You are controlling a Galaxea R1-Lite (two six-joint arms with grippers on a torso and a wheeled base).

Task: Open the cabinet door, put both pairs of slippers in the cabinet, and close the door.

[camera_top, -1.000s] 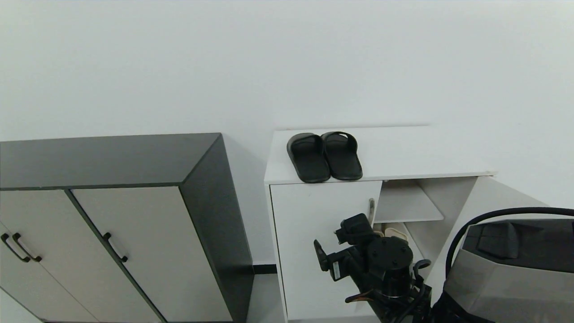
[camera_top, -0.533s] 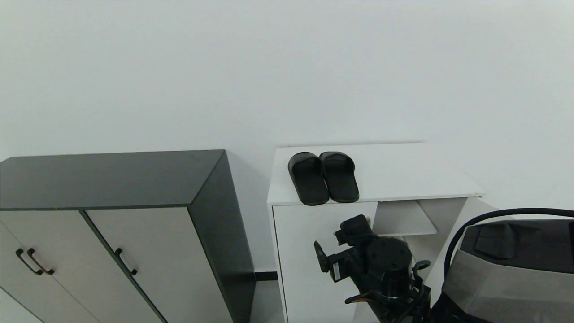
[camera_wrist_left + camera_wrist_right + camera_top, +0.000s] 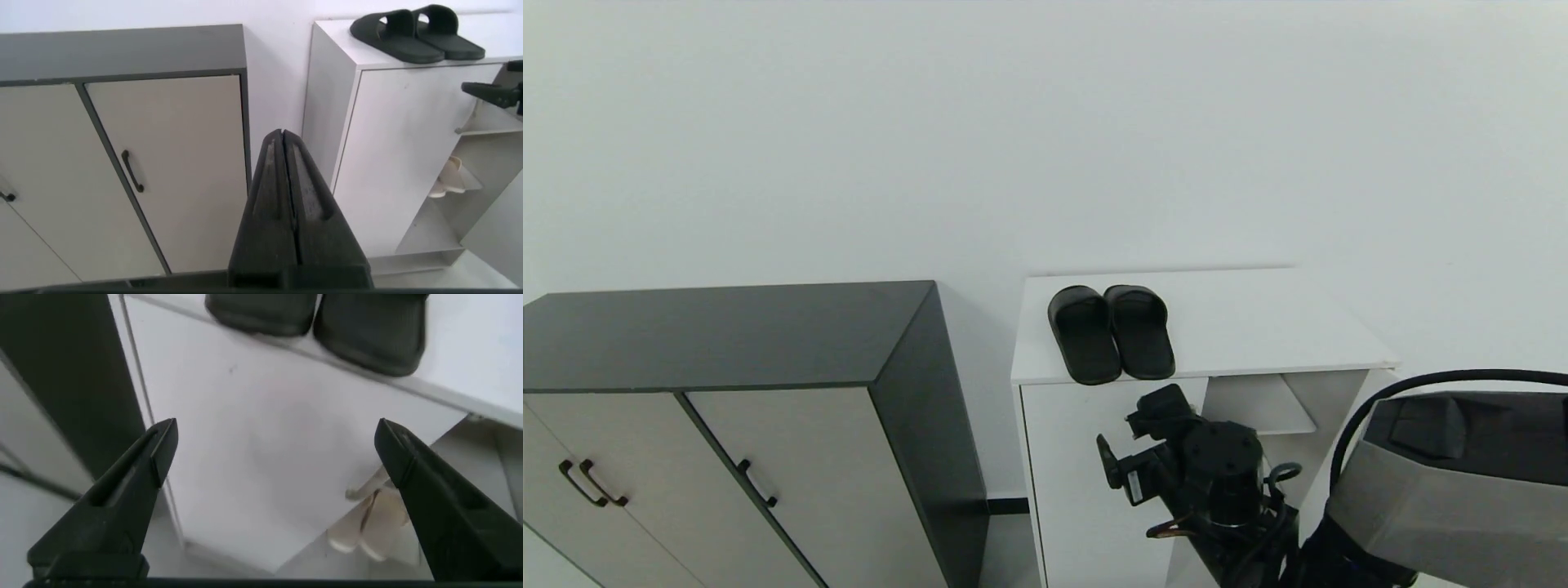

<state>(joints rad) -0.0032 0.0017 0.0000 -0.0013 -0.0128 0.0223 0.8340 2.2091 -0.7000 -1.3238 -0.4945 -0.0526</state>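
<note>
A pair of black slippers [image 3: 1111, 333] [image 3: 417, 23] [image 3: 327, 318] lies side by side on top of the white cabinet [image 3: 1258, 327], towards its left end. The cabinet's left door [image 3: 1070, 474] [image 3: 270, 457] is closed and its right half stands open. A beige pair of slippers [image 3: 458, 175] [image 3: 372, 523] sits on a low shelf inside the open half. My right gripper [image 3: 1135, 437] [image 3: 278, 445] is open, facing the closed door just below the black slippers and holding nothing. My left gripper [image 3: 283, 139] is shut and empty, in front of the cabinets.
A black-topped cabinet [image 3: 727, 335] [image 3: 122, 49] with grey doors and dark handles stands just left of the white one, a narrow gap between them. An upper shelf [image 3: 1258, 408] crosses the open half. A plain white wall is behind.
The head camera has moved, so both cabinets sit lower in the picture. My right gripper stands as high as before against the white door, close under its top edge.
</note>
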